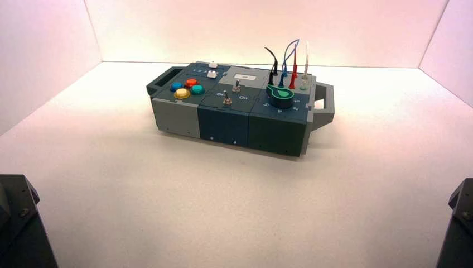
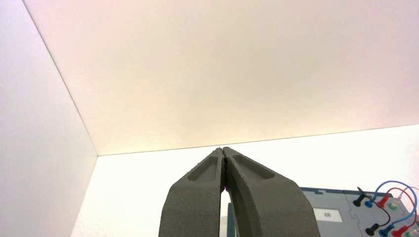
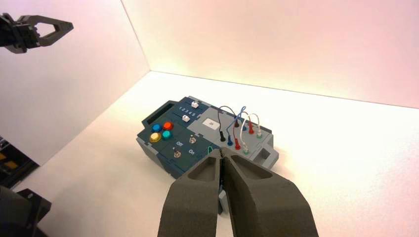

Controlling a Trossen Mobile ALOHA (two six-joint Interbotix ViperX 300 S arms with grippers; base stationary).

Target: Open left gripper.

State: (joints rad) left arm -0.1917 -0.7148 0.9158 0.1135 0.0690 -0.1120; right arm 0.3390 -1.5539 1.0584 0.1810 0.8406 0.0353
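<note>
My left gripper (image 2: 223,149) is shut and empty, its two dark fingertips touching, raised well above the white floor and back from the box. It also shows far off in the right wrist view (image 3: 63,26), high up by the side wall. The box (image 1: 240,109) stands in the middle of the floor, turned a little. My right gripper (image 3: 222,153) is shut and empty, held above and in front of the box. In the high view only the arm bases show, the left (image 1: 17,223) and the right (image 1: 460,223), at the near corners.
The box bears four coloured buttons (image 1: 187,88), two toggle switches (image 1: 227,101), a green knob (image 1: 280,96), two white sliders (image 1: 212,69) and looped wires (image 1: 290,67), with a handle (image 1: 326,106) at each end. White walls enclose the floor.
</note>
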